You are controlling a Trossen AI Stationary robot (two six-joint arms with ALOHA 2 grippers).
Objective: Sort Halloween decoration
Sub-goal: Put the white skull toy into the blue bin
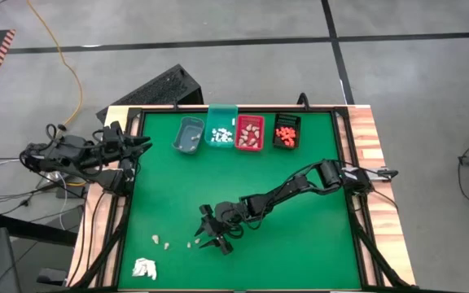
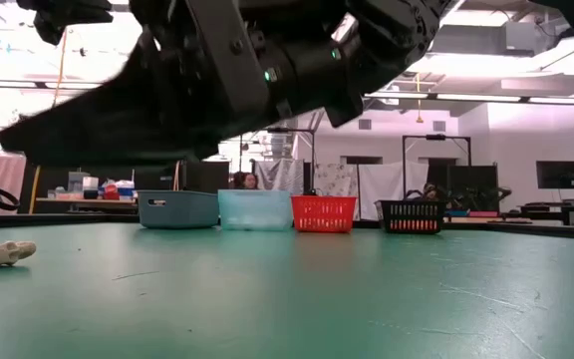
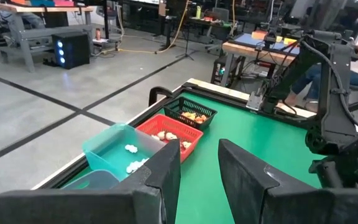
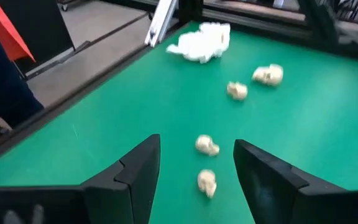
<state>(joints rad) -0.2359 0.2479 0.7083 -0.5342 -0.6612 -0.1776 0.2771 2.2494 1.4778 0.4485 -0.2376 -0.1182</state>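
Several small beige skull pieces lie on the green table near its front left: two [image 4: 206,180] [image 4: 207,145] between and just ahead of my right gripper's fingers, two more [image 4: 237,91] [image 4: 268,74] farther off, also in the high view [image 1: 159,240]. One shows in the low view [image 2: 8,252]. My right gripper [image 1: 214,236] [image 4: 197,171] is open, low over the table, touching nothing. My left gripper [image 3: 199,168] is open and waits at the table's left edge [image 1: 129,146].
A white papery wad [image 1: 144,268] [image 4: 201,41] lies at the front left corner. Four bins stand along the far edge: grey [image 1: 189,135], teal with white pieces [image 1: 221,127], red with beige pieces [image 1: 249,132], black with orange pieces [image 1: 287,130].
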